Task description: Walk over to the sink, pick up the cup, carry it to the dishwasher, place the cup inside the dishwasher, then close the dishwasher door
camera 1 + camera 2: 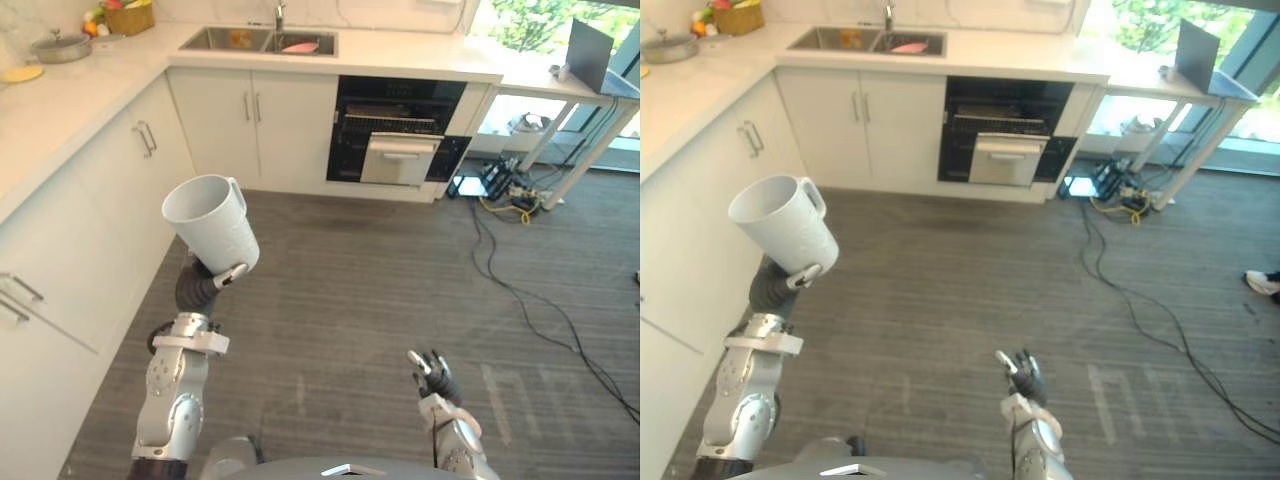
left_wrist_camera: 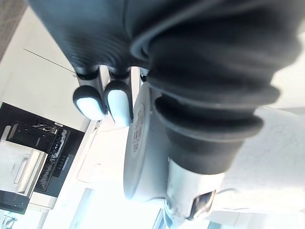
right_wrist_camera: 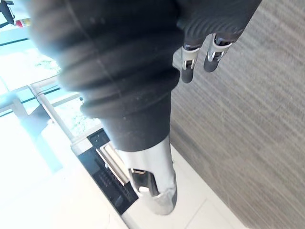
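- The white cup (image 1: pixel 210 222) was held in the left hand (image 1: pixel 202 287), whose fingers closed round its base, with its mouth tilted upward.
- The open dishwasher (image 1: pixel 398 128) stood far ahead, to the right of this hand.
- The right hand (image 1: pixel 432 372) hung low, relaxed and empty.

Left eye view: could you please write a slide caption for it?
Left hand holds the white cup aloft, dishwasher ahead under the counter.
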Controlling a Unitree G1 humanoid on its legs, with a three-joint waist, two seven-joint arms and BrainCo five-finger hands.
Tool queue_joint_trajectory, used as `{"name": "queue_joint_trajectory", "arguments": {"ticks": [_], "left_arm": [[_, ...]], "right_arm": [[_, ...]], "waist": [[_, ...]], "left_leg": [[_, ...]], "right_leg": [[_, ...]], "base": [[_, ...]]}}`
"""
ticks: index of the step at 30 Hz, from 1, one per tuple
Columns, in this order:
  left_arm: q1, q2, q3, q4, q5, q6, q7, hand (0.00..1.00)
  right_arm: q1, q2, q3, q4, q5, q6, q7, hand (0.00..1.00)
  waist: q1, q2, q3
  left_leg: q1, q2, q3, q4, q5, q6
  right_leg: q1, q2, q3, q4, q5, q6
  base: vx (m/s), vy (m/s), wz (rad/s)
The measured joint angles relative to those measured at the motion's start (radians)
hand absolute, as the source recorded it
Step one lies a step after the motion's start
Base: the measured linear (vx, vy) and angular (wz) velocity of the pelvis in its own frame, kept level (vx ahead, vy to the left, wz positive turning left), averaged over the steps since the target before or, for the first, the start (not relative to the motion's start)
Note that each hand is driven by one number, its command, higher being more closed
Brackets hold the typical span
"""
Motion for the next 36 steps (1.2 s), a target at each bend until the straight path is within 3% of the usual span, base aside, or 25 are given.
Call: {"name": "queue_joint_trajectory", "arguments": {"ticks": [1,3,6,8,9,10,11,12,13,14,16,18,19,20,22,23,24,25,26,27,28,30,32,34,36], "left_arm": [[-0.007,0.005,-0.003,0.0,0.019,-0.001,0.011,1.0],[-0.024,0.007,-0.014,-0.002,0.037,-0.003,0.043,1.0],[-0.039,0.022,-0.032,-0.013,0.036,-0.004,0.082,1.0],[-0.038,0.022,-0.032,-0.015,0.037,-0.004,0.08,1.0],[-0.038,0.024,-0.033,-0.017,0.038,-0.004,0.078,1.0],[-0.037,0.03,-0.032,-0.028,0.038,-0.004,0.078,1.0],[-0.034,0.038,-0.033,-0.045,0.039,-0.005,0.076,1.0],[-0.015,0.012,-0.04,-0.045,0.039,-0.004,0.077,1.0],[-0.006,-0.006,-0.054,-0.048,0.039,-0.004,0.077,1.0],[-0.01,-0.018,-0.069,-0.05,0.04,-0.004,0.077,1.0],[-0.02,-0.022,-0.089,-0.051,0.052,-0.004,0.078,1.0],[-0.019,-0.02,-0.086,-0.052,0.054,-0.004,0.093,1.0],[-0.019,-0.02,-0.086,-0.052,0.054,-0.005,0.099,1.0],[-0.016,-0.027,-0.086,-0.048,0.054,-0.006,0.108,1.0],[0.013,-0.052,-0.079,-0.039,0.053,-0.018,0.11,1.0],[0.025,-0.062,-0.079,-0.033,0.055,-0.02,0.117,1.0],[0.034,-0.062,-0.079,-0.029,0.06,-0.02,0.124,1.0],[0.062,-0.062,-0.073,-0.028,0.072,-0.021,0.135,1.0],[0.102,-0.065,-0.064,-0.028,0.075,-0.025,0.148,1.0],[0.124,-0.067,-0.056,-0.029,0.075,-0.03,0.155,1.0],[0.173,-0.086,-0.02,-0.034,0.083,-0.045,0.176,1.0],[0.191,-0.1,0.006,-0.042,0.094,-0.06,0.185,1.0],[0.183,-0.1,0.008,-0.056,0.094,-0.07,0.186,1.0],[0.174,-0.099,0.004,-0.059,0.094,-0.07,0.186,1.0],[0.171,-0.098,0.0,-0.069,0.093,-0.071,0.183,1.0]], "right_arm": [[0.006,0.014,0.011,-0.008,-0.014,0.003,0.018,0.0],[0.035,0.04,0.018,-0.063,-0.014,0.004,0.029,0.0],[0.09,0.062,0.042,-0.188,-0.012,0.003,0.039,0.0],[0.129,0.064,0.042,-0.238,-0.012,0.003,0.068,0.0],[0.133,0.064,0.041,-0.253,-0.011,0.001,0.083,0.0],[0.139,0.065,0.048,-0.283,-0.009,-0.002,0.089,0.0],[0.151,0.064,0.054,-0.322,-0.009,-0.011,0.105,0.0],[0.153,0.043,0.068,-0.341,-0.009,-0.023,0.117,0.0],[0.138,0.024,0.076,-0.361,-0.009,-0.026,0.123,0.0],[0.121,0.019,0.083,-0.387,-0.012,-0.028,0.123,0.0],[0.117,0.017,0.11,-0.438,-0.012,-0.048,0.124,0.0],[0.09,0.025,0.125,-0.449,-0.023,-0.063,0.123,0.0],[0.085,0.026,0.122,-0.448,-0.04,-0.062,0.117,0.0],[0.082,0.021,0.111,-0.441,-0.066,-0.056,0.108,0.0],[0.084,-0.006,0.105,-0.41,-0.108,-0.033,0.074,0.0],[0.078,-0.014,0.096,-0.378,-0.132,-0.013,0.065,0.0],[0.077,-0.018,0.091,-0.359,-0.132,-0.005,0.056,0.0],[0.075,-0.026,0.092,-0.32,-0.131,0.009,0.04,0.0],[0.07,-0.036,0.107,-0.291,-0.131,0.025,0.03,0.0],[0.063,-0.043,0.126,-0.28,-0.132,0.029,0.03,0.0],[0.03,-0.048,0.178,-0.261,-0.149,0.041,0.031,0.0],[0.015,-0.044,0.209,-0.262,-0.172,0.043,0.033,0.0],[0.015,-0.043,0.234,-0.262,-0.172,0.042,0.032,0.0],[0.027,-0.048,0.231,-0.262,-0.172,0.028,0.032,0.0],[0.06,-0.056,0.219,-0.27,-0.172,-0.003,0.035,0.0]], "waist": [[-0.006,0.001,0.005],[-0.01,0.003,0.006],[-0.034,0.012,0.012],[-0.035,0.033,0.025],[-0.035,0.032,0.027],[-0.035,0.012,0.03],[-0.035,-0.016,0.04],[-0.023,0.021,0.051],[-0.022,0.048,0.05],[-0.021,0.065,0.052],[-0.019,0.078,0.046],[-0.007,0.09,0.042],[-0.002,0.096,0.044],[0.006,0.112,0.048],[0.018,0.135,0.043],[0.021,0.147,0.042],[0.021,0.144,0.044],[0.023,0.134,0.05],[0.036,0.142,0.045],[0.045,0.147,0.042],[0.061,0.153,0.035],[0.062,0.155,0.032],[0.059,0.147,0.028],[0.039,0.137,0.031],[0.02,0.15,0.022]], "left_leg": [[0.062,-0.001,0.0,-0.023,-0.017,0.014],[0.132,0.002,-0.001,-0.068,-0.029,0.012],[0.175,0.021,-0.012,-0.097,-0.071,-0.012],[0.214,0.07,-0.017,-0.114,-0.101,-0.047],[0.243,0.091,-0.023,-0.136,-0.115,-0.069],[0.265,0.087,-0.026,-0.148,-0.132,-0.095],[0.305,0.081,-0.033,-0.147,-0.158,-0.128],[0.35,0.106,-0.038,-0.144,-0.187,-0.107],[0.35,0.112,-0.037,-0.131,-0.187,-0.104],[0.35,0.122,-0.015,-0.105,-0.19,-0.097],[0.35,0.16,-0.006,-0.03,-0.18,-0.093],[0.293,0.209,-0.006,0.171,-0.133,-0.064],[0.265,0.227,-0.007,0.249,-0.101,-0.084],[0.181,0.272,-0.027,0.429,0.028,-0.162],[0.038,0.322,-0.078,0.686,0.235,-0.211],[-0.062,0.324,-0.07,0.851,0.175,-0.203],[-0.096,0.319,-0.049,0.881,0.139,-0.194],[-0.133,0.299,-0.011,0.851,0.059,-0.156],[-0.144,0.266,0.01,0.727,-0.018,-0.122],[-0.143,0.244,0.011,0.638,-0.045,-0.122],[-0.117,0.185,-0.008,0.334,-0.067,-0.127],[-0.101,0.152,-0.031,0.038,-0.031,-0.12],[-0.116,0.148,-0.029,-0.194,0.071,-0.129],[-0.143,0.164,0.015,-0.192,0.104,-0.137],[-0.131,0.203,0.104,-0.196,0.125,-0.129]], "right_leg": [[-0.058,-0.01,-0.033,0.146,-0.045,-0.044],[-0.131,0.011,-0.093,0.188,-0.109,-0.064],[-0.247,0.084,-0.166,-0.056,-0.166,-0.085],[-0.269,0.155,-0.203,-0.379,-0.12,-0.103],[-0.272,0.184,-0.203,-0.609,-0.014,-0.098],[-0.245,0.187,-0.202,-0.792,0.061,-0.081],[-0.232,0.176,-0.2,-0.846,0.123,-0.089],[-0.231,0.2,-0.199,-0.781,0.174,-0.093],[-0.238,0.216,-0.204,-0.741,0.172,-0.096],[-0.24,0.232,-0.202,-0.702,0.154,-0.124],[-0.242,0.261,-0.202,-0.625,0.111,-0.186],[-0.214,0.29,-0.228,-0.595,0.068,-0.23],[-0.195,0.297,-0.238,-0.604,0.057,-0.232],[-0.141,0.323,-0.246,-0.646,0.032,-0.226],[-0.039,0.361,-0.254,-0.765,0.023,-0.217],[0.009,0.363,-0.25,-0.799,0.024,-0.217],[0.03,0.36,-0.24,-0.806,0.024,-0.218],[0.066,0.355,-0.212,-0.813,0.024,-0.226],[0.09,0.354,-0.172,-0.816,0.012,-0.233],[0.098,0.354,-0.148,-0.821,0.006,-0.231],[0.101,0.348,-0.097,-0.834,0.001,-0.226],[0.107,0.343,-0.067,-0.849,0.004,-0.213],[0.127,0.32,-0.032,-0.857,-0.001,-0.174],[0.165,0.282,-0.036,-0.859,-0.026,-0.136],[0.216,0.25,-0.05,-0.86,-0.062,-0.08]], "base": [[0.39,0.126,-0.02],[0.26,0.036,-0.03],[0.31,-0.102,0.08],[0.39,-0.181,0.06],[0.45,-0.229,0.12],[0.46,-0.263,0.16],[0.6,-0.31,-0.04],[0.48,-0.243,-0.16],[0.45,-0.188,-0.29],[0.39,-0.179,-0.1],[0.38,-0.214,-0.06],[0.35,-0.215,-0.24],[0.33,-0.151,-0.21],[0.35,-0.092,-0.12],[0.38,-0.024,-0.16],[0.33,0.021,-0.15],[0.4,0.001,-0.16],[0.27,-0.019,-0.44],[0.33,-0.004,-0.7],[0.31,0.041,-1.32],[0.37,0.09,-1.24],[0.34,0.118,-0.88],[0.42,0.177,-0.41],[0.4,0.231,-0.04],[0.48,0.374,0.08]]}}
